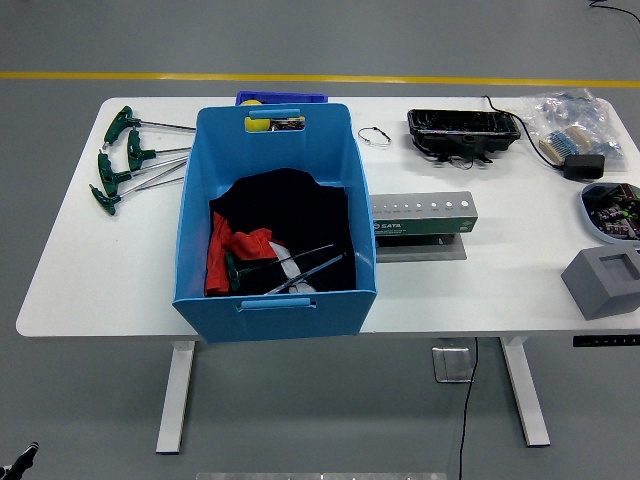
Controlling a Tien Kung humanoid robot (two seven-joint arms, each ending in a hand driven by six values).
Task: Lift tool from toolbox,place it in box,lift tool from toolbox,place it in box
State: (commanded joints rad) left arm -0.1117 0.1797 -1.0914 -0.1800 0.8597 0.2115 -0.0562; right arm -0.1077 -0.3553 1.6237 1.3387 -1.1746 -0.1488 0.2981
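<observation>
On the left end of the white tabletop (90, 280) lie four green T-handled hex wrenches (128, 158) with long steel shafts, fanned out with their handles toward the left edge and their shafts pointing at the large blue plastic box (274, 222). That box stands left of centre, reaching the tabletop's near edge, and holds black cloth (285, 215), a red cloth (228, 252), something white, and two more green-handled wrenches (285, 266) lying across the bottom near its front wall. Behind the box's far wall peek a dark blue tray edge (281, 97) and a yellow object (252, 102). Just right of the box sits a grey metal tool rack with a green label strip (420, 226), its row of holes unfilled. A small wire ring (373, 136) lies beyond it, then a black plastic tray with cables (463, 131). Farther right are a clear plastic bag of items (572, 118), a black block (584, 165), a pale shallow dish of small parts (608, 210) and a grey foam block with a square recess (606, 280) near the right edge. Only the left robot hand's fingertips appear, at the bottom-left corner; the right hand is out of view, so the state of its fingers cannot be told.
</observation>
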